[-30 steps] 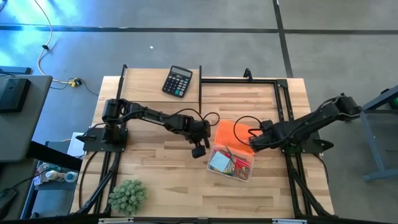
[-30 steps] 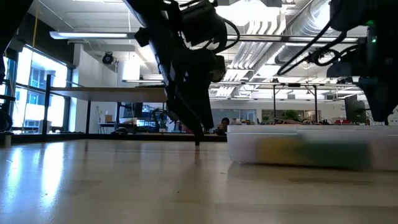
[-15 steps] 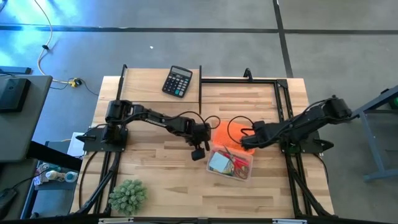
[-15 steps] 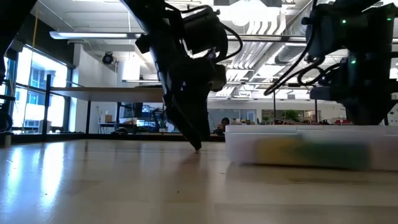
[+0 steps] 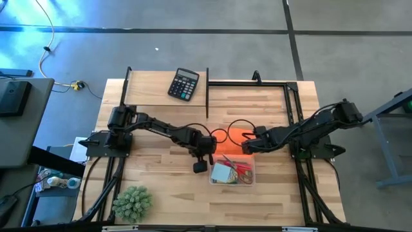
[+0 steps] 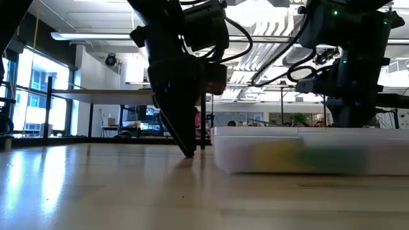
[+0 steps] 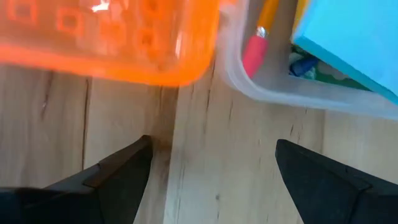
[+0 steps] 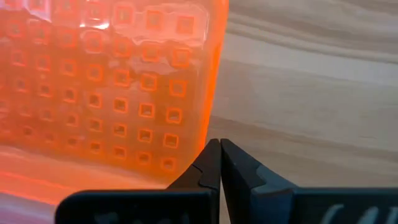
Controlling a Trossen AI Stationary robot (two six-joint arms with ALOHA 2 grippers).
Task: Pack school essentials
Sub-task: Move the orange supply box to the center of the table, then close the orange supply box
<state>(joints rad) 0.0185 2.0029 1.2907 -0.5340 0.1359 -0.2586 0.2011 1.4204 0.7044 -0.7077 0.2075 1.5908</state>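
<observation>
A: Clear box (image 5: 232,173) contents in high view? Too small to sort; blue pad (image 5: 223,171) readable, rest a red-yellow jumble.
B: Low view: box wall (image 6: 307,155) blurs them into yellow-green smears.
A: Orange lid (image 7: 106,38) cut off by left wrist frame edge; arms partly cover it from above.

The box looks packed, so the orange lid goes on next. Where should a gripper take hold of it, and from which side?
Probably by a free edge. The orange lid lies flat on the table, against the clear box, so its face offers nothing to pinch. The edge away from the box is clearest; the shut right gripper at its corner would have to open first.
</observation>
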